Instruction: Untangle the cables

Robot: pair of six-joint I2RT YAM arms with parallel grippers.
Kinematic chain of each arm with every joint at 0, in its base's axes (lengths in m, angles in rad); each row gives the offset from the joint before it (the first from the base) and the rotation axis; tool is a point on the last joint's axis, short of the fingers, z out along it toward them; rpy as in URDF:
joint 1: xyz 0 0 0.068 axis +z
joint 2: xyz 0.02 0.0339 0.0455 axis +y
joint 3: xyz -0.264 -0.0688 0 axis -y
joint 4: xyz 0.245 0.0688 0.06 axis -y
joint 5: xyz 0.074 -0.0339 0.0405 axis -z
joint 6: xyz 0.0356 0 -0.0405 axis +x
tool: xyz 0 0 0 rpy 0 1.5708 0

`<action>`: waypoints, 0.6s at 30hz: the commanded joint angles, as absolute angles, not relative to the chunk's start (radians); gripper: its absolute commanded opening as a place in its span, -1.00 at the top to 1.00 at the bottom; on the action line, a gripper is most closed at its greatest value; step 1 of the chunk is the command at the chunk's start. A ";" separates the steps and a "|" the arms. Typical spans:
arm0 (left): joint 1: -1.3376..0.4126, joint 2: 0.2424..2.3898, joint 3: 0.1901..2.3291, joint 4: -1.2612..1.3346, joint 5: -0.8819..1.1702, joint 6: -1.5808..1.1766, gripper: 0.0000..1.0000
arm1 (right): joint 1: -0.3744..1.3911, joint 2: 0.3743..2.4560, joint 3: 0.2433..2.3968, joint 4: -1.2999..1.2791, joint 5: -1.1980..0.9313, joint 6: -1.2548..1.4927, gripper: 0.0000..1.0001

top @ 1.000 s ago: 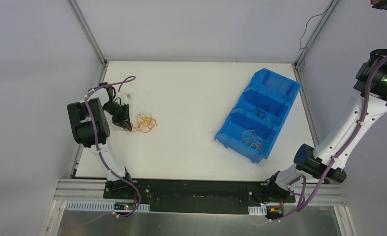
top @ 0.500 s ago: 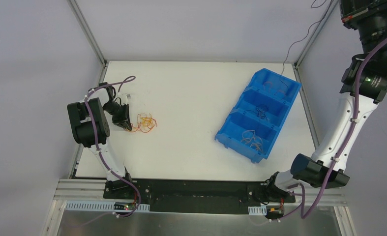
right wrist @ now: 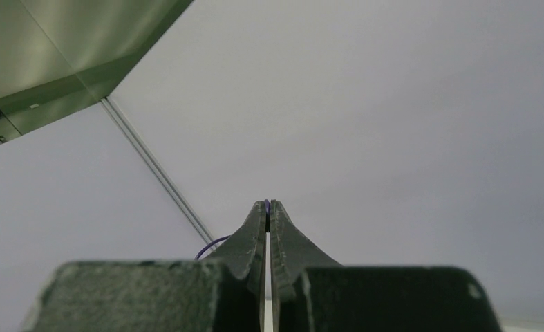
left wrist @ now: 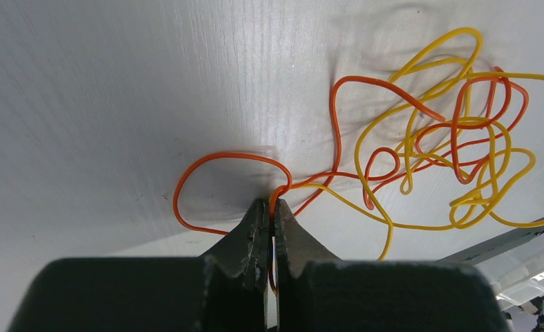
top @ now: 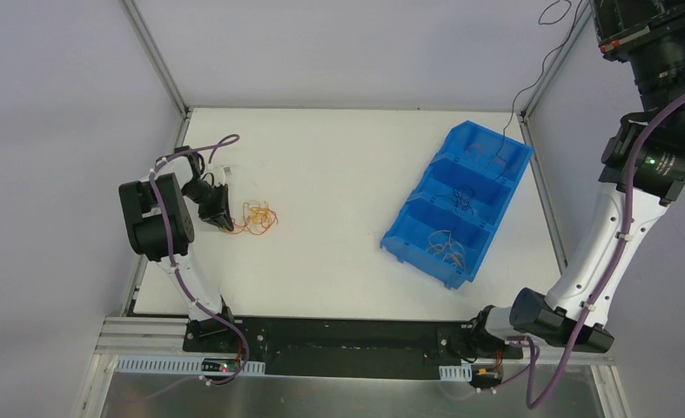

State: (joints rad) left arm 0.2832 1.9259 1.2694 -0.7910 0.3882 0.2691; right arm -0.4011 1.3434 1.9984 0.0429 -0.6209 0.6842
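- Top view: thin orange and yellow curly wires just right of left gripper, spread sideways; thin dark wire hanging towards blue plastic bin.
- Left wrist: jaws pinching orange loop; tangle ahead, rightwards.
- Right wrist: right gripper squeezing dark wire, raised high.

Open passage across tabletop mid-frame; blocked right of centre by blue bin, left by cables; dark wire dangling upper right.

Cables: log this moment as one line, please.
left gripper: shut on orange wire | orange-yellow tangle: on table | right gripper: raised high, shut on thin purple wire | blue bin: holds other wires
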 commanded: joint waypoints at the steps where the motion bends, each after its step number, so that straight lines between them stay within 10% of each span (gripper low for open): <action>1: 0.281 1.976 1.261 -0.742 0.340 0.283 1.00 | -0.397 1.378 2.130 0.115 -0.634 0.771 1.00; 18: 0.280 1.962 1.231 -0.742 0.344 0.274 1.00 | -0.396 1.320 1.842 0.083 -0.678 0.591 1.00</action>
State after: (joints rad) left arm 0.2832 1.9270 1.2701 -0.7910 0.3874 0.2687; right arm -0.4011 1.3758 1.9697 0.0750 -0.6292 0.6788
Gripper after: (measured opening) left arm 0.019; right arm 0.010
